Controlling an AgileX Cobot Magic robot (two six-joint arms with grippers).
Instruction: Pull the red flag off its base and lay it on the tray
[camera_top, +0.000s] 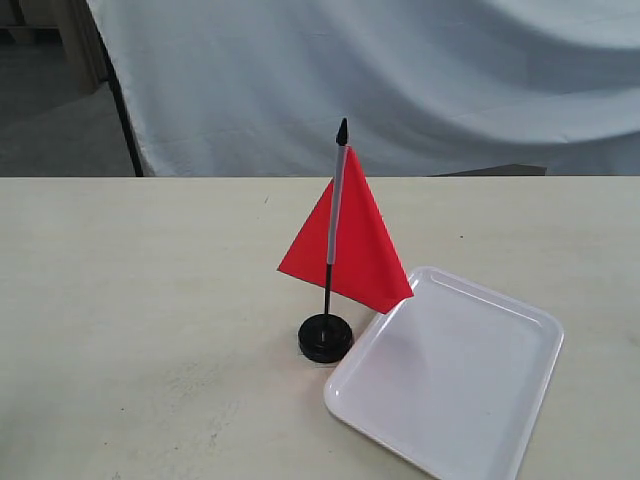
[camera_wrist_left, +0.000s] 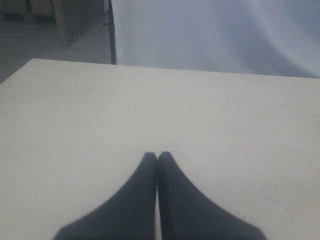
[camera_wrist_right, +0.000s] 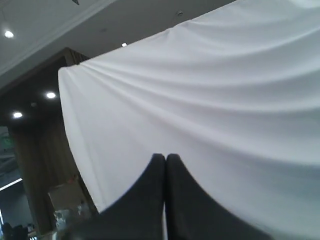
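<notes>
The red flag (camera_top: 350, 240) stands upright on its thin pole, plugged into the round black base (camera_top: 325, 337) near the table's middle in the exterior view. The white tray (camera_top: 450, 375) lies just right of the base, and the cloth's lower corner hangs over its far-left corner. Neither arm shows in the exterior view. My left gripper (camera_wrist_left: 157, 156) is shut with nothing in it, low over bare tabletop. My right gripper (camera_wrist_right: 165, 158) is shut too, holding nothing and tilted up toward a white hanging cloth. Neither wrist view shows the flag, base or tray.
A pale wooden table (camera_top: 130, 300) carries everything. A white draped cloth (camera_top: 400, 70) hangs behind its far edge, with a dark stand leg (camera_top: 125, 115) at its left side. The right wrist view shows ceiling lights (camera_wrist_right: 50, 95) and dark wood panelling.
</notes>
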